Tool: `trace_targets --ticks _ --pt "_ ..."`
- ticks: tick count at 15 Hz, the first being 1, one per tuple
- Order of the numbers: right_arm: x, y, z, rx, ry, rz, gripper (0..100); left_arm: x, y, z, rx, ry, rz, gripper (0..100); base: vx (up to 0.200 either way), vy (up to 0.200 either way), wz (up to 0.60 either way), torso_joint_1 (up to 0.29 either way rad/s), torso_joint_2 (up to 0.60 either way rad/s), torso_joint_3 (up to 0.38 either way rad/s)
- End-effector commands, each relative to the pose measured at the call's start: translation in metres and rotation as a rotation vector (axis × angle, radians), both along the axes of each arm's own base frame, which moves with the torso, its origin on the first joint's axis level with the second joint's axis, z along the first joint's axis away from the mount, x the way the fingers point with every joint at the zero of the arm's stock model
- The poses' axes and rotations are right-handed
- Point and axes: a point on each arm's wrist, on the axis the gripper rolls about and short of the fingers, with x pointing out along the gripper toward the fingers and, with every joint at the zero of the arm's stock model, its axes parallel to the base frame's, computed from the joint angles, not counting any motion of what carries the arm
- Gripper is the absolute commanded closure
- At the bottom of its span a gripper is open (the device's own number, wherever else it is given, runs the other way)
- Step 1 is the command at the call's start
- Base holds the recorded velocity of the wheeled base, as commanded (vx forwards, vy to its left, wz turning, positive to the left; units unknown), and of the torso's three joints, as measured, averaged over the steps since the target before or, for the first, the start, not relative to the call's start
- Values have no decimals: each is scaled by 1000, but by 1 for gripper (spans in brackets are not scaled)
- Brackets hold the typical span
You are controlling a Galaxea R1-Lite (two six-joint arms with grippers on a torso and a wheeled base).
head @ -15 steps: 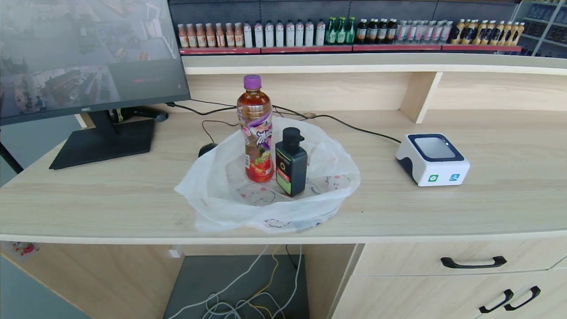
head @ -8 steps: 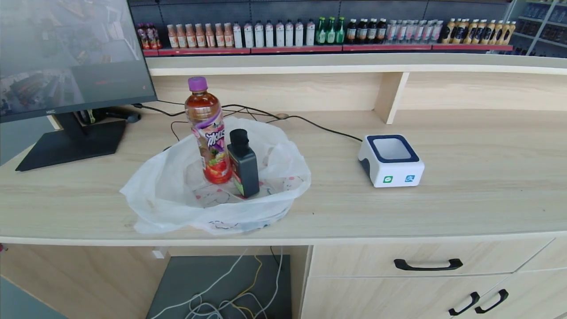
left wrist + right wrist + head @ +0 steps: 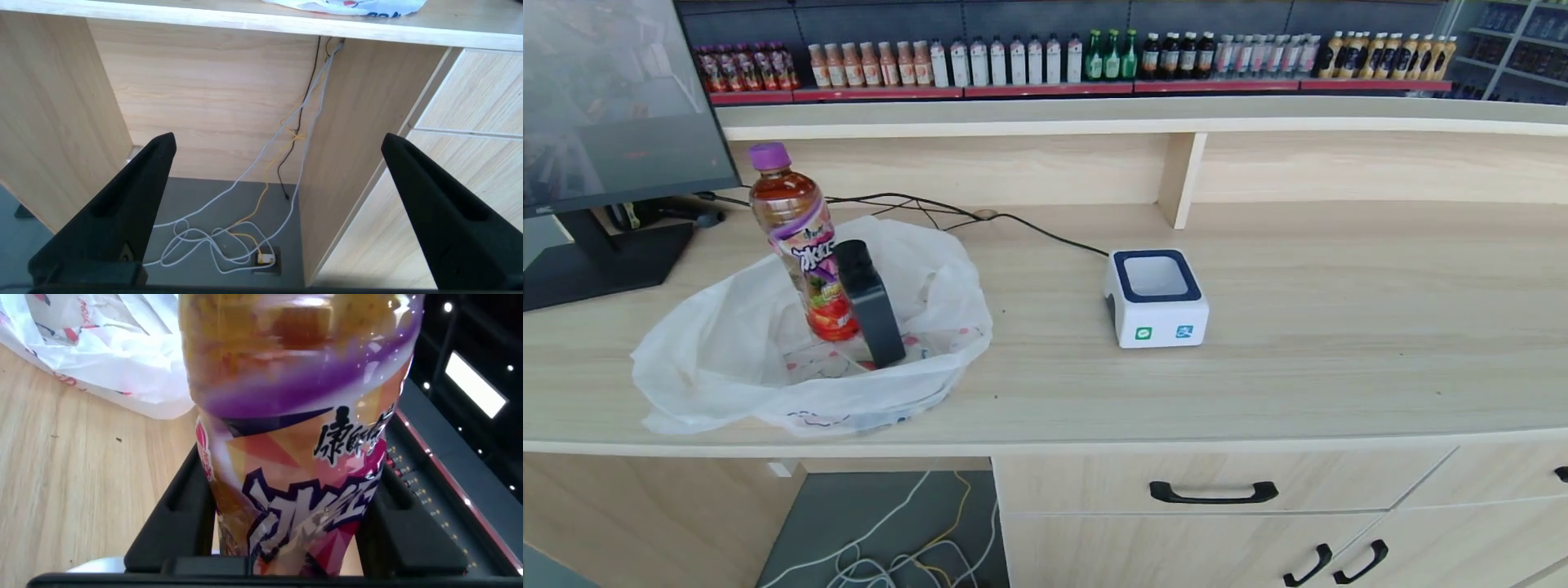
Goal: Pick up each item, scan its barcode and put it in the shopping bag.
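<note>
A drink bottle (image 3: 805, 245) with a purple cap stands upright in the white shopping bag (image 3: 711, 359) on the wooden counter, touching a black pump bottle (image 3: 870, 306) beside it. The white and blue barcode scanner (image 3: 1156, 298) sits to the right of the bag. In the right wrist view, a bottle (image 3: 302, 416) with the same purple label sits close up between the black fingers of my right gripper (image 3: 290, 498), which is shut on it, with a bag (image 3: 90, 351) on the counter behind. My left gripper (image 3: 278, 143) hangs open below the counter's edge, holding nothing.
A monitor (image 3: 605, 106) stands at the counter's back left, with cables (image 3: 915, 204) running behind the bag. Shelves of bottles (image 3: 1054, 61) line the far wall. Drawers (image 3: 1213, 490) sit under the counter. Loose cables (image 3: 237, 237) lie on the floor in the opening below.
The head camera has turned to the right, so the whole picture has shifted left. The bag, both bottles and the scanner have kept their places on the counter.
</note>
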Motion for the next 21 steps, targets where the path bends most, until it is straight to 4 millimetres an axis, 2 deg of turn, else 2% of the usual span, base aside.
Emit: trace_targets --ticks 1,21 --pt "1 0 -1 -5 1 8 100 0 0 0 0 0 0 0 0 0 0 0 0 0" --pt "-2 5 -2 2 -2 -11 100 0 0 0 0 0 0 0 0 0 0 0 0 0"
